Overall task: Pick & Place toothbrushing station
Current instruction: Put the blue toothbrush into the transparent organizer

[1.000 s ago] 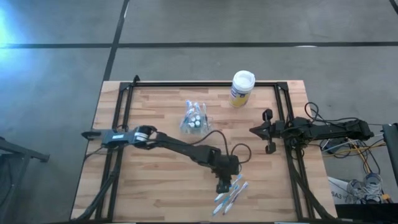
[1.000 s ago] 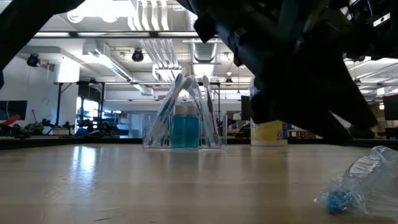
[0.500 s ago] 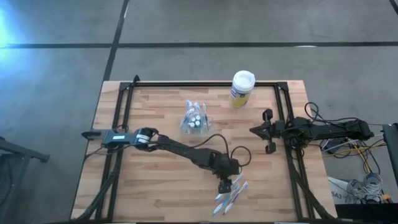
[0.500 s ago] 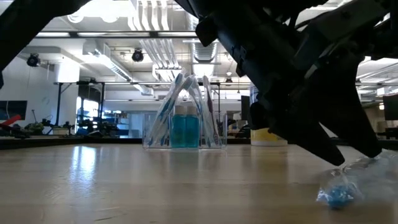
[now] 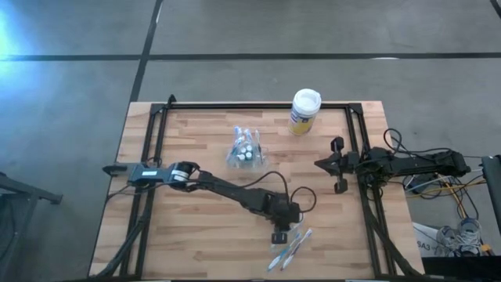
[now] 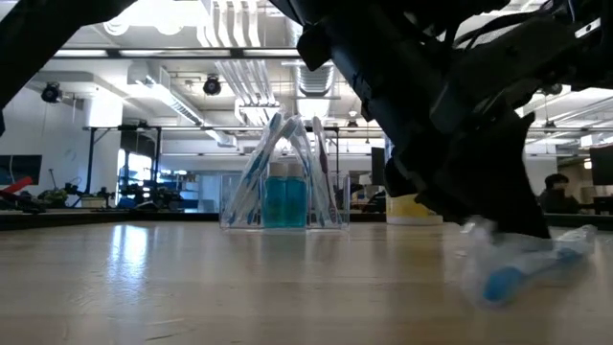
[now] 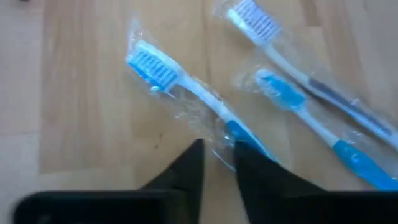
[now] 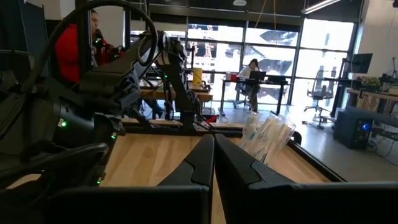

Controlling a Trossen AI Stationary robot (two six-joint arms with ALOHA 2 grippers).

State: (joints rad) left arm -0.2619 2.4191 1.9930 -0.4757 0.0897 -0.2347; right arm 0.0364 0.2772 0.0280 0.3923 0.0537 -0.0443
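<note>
Three wrapped toothbrushes (image 7: 205, 102) lay at six o'clock; one clear holder (image 5: 245, 149) and one canister (image 5: 304, 110) stood at twelve

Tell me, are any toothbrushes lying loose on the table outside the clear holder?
Yes, the left wrist view shows three wrapped toothbrushes lying flat on the wooden table, apart from the holder.

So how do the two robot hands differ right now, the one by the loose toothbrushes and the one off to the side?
The left hand is down at the table's near edge, its fingers closing on a wrapped toothbrush; the right hand waits at the table's right side, fingers shut on nothing. The left arm reaches far across the wood, while the right arm lies across the table's right rail. Both are dark and two-fingered.
</note>
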